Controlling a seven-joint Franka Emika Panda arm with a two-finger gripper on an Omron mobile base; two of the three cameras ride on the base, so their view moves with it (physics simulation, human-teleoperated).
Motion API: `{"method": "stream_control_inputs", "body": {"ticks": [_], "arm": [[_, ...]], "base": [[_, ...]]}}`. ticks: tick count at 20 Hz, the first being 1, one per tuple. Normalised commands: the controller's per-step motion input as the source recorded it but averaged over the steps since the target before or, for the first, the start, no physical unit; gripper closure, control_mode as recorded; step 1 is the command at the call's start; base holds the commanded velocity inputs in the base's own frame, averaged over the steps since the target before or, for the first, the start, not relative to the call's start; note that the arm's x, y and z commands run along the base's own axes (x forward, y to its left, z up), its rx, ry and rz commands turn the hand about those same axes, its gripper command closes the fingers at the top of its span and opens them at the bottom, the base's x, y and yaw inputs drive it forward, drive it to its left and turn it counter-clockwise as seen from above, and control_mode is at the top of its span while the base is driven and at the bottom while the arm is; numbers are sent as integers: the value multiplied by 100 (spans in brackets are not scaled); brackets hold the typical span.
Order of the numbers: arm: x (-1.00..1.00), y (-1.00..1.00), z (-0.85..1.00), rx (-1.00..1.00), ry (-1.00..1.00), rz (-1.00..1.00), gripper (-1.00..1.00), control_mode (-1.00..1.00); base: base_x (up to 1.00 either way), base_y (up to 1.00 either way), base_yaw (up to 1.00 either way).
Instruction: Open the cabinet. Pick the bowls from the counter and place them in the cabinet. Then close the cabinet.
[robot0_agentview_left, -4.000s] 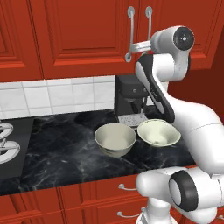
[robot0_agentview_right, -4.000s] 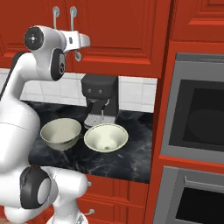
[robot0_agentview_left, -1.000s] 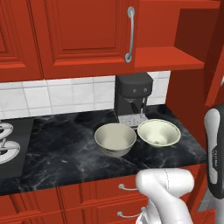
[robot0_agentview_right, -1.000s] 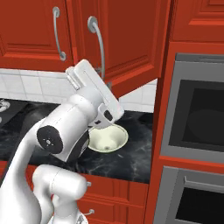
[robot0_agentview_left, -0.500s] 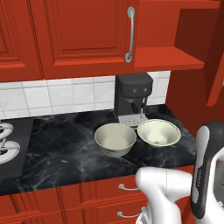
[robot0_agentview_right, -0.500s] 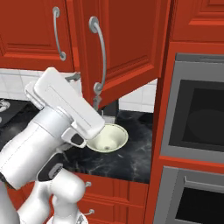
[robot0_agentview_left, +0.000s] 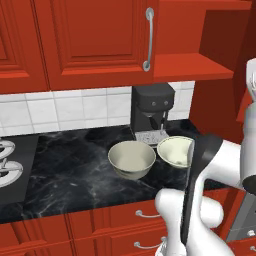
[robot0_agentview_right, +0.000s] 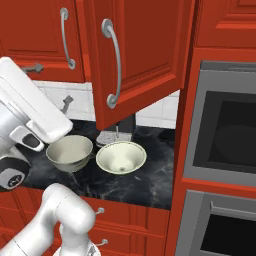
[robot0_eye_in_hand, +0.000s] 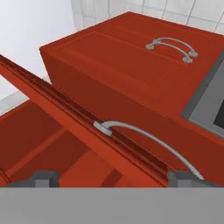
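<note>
Overhead, red cabinet (robot0_agentview_right: 140, 55), one panelled door swung open.

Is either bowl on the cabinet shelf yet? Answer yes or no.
No: both bowls, the deeper one and the shallower one, sit on the black counter, while the shelf is bare.
</note>
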Motion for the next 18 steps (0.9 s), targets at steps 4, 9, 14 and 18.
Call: {"method": "stream_control_inputs", "body": {"ticks": [4, 9, 14, 18], "arm": [[45, 34, 0, 0, 9, -6, -100, -100], [36, 12, 0, 0, 11, -11, -100, -100], [41, -2, -4, 0, 31, -9, -100, -100], [40, -3, -21, 0, 24, -9, -100, -100]], "base": [[0, 0, 0], [0, 0, 0], [0, 0, 0], [0, 0, 0]]}}
